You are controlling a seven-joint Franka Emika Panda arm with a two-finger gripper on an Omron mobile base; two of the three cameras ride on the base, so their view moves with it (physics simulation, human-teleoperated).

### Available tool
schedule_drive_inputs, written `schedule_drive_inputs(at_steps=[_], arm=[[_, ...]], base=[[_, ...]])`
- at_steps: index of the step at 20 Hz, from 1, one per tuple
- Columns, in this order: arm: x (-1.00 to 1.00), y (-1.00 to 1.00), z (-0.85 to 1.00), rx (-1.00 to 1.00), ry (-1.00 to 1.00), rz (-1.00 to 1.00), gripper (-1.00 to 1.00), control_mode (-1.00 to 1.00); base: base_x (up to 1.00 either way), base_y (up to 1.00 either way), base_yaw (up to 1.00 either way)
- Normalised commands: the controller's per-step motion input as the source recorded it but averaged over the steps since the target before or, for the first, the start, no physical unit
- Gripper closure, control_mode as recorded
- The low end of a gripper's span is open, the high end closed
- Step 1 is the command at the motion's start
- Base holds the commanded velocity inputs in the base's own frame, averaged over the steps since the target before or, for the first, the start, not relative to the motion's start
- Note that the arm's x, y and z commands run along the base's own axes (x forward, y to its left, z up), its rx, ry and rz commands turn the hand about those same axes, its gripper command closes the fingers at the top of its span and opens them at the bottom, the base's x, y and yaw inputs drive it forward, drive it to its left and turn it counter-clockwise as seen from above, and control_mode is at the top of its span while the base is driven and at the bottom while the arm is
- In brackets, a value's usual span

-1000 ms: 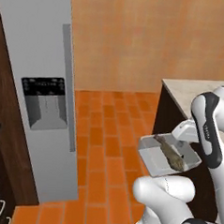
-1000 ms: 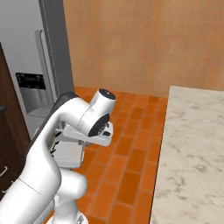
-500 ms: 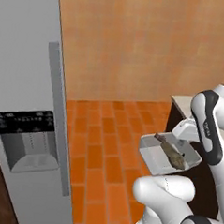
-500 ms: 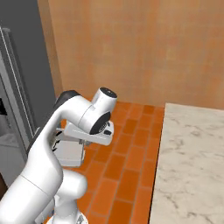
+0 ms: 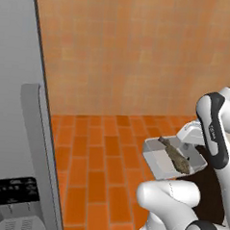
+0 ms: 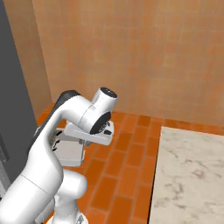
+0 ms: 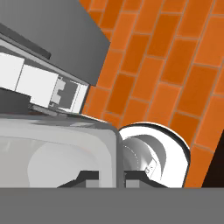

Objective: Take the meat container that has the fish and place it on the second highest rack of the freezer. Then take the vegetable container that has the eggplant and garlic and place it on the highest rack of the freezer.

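Gripper [image 7: 110,176] clamped narrow on the meat container [image 5: 174,160] rim, keeping tray level so fish [image 5: 174,156] stays put en route to freezer [image 5: 19,130].

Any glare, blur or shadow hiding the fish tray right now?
Left base view: flat, even rendered light, the fish sharp in its tray, no glare. Hand view: the tray wall looms close with soft grey shading, claw tips dark. Right base view: arm hides most of the tray.

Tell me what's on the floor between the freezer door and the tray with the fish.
Nothing: in the left base view, only bare orange tile floor lies between the freezer door and the fish tray.
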Motion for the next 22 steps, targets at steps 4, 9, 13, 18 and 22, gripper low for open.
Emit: schedule_drive_inputs(at_steps=[4, 9, 13, 18, 22], arm=[[0.0, 0.0, 0.0, 0.0, 0.0, 0.0, 1.0, 1.0], [0.0, 0.0, 0.0, 0.0, 0.0, 0.0, 1.0, 1.0], [0.0, 0.0, 0.0, 0.0, 0.0, 0.0, 1.0, 1.0], [0.0, 0.0, 0.0, 0.0, 0.0, 0.0, 1.0, 1.0], [0.0, 0.0, 0.0, 0.0, 0.0, 0.0, 1.0, 1.0]], base=[[0.78, 0.0, -0.03], [0.76, 0.0, -0.01], [0.87, 0.01, 0.0], [0.77, 0.23, 0.0], [0.33, 0.29, 0.12]])
